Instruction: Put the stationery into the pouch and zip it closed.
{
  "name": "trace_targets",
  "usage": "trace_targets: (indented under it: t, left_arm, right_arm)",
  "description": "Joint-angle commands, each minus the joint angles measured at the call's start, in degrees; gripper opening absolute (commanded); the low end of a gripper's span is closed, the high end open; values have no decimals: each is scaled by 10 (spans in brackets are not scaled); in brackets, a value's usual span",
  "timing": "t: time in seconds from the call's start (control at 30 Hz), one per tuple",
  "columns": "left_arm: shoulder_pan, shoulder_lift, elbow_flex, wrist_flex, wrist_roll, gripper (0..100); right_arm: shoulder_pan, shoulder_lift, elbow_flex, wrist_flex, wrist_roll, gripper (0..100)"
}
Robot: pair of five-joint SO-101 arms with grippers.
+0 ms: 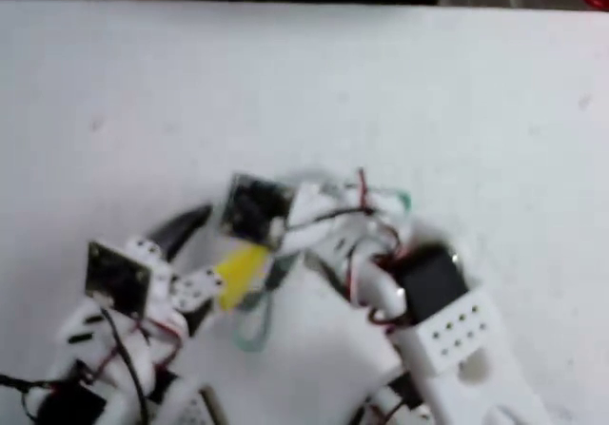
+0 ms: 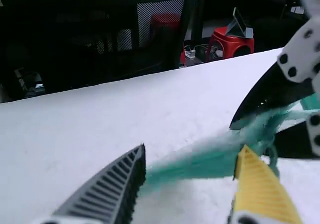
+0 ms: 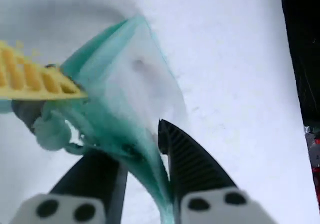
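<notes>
In the high view, pouch (image 1: 255, 330): low on the white table (image 1: 381, 83), lying between the two arms where they meet.
In the high view, left gripper (image 1: 228, 240): spread wide, its black finger pointing up the table and its yellow finger (image 1: 243, 273) lying against the pouch.
In the high view, right arm (image 1: 447, 320): comes in from the lower right, with its wrist bent over the pouch.
In the left wrist view, pouch (image 2: 180, 169): a teal strip stretched across the gap of the left gripper (image 2: 192, 154), running from the grey ribbed finger to the yellow one.
In the left wrist view, right gripper (image 2: 257, 134): just beyond the yellow finger, with its black fingers on the pouch's far end.
In the right wrist view, pouch (image 3: 135, 68): translucent with teal edging, pulled up off the table (image 3: 225, 58) into a peak.
In the right wrist view, right gripper (image 3: 137, 144): its black fingers are partly open, with the pouch's teal edge between them.
In the right wrist view, yellow finger (image 3: 35, 78): it touches the pouch on the side opposite those fingers.
</notes>
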Motion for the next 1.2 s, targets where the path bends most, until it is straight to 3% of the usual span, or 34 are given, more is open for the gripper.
trace_targets:
  t: [0.0,0.17,0.37,0.53,0.77,0.9,1.17]
  left_arm:
    - [-25,7,-5,10,-6,305]
    - [-56,7,-5,-9,-6,305]
    - [-41,7,-9,-4,2,305]
    - [-87,6,-59,-4,5,305]
    - [44,7,-7,-25,17,305]
    - [48,7,0,-55,15,273]
    - [-45,6,-99,74,13,268]
  right_arm:
    - [19,-11,-16,-36,-20,15]
    - [19,-11,-39,-33,-24,15]
    - [19,-10,-49,-34,-24,15]
    - [22,-5,-44,-33,-24,15]
    - [-9,-7,-40,-32,-33,15]
    - [-27,-10,-40,-32,-52,15]
    - [18,-10,-40,-35,-51,15]
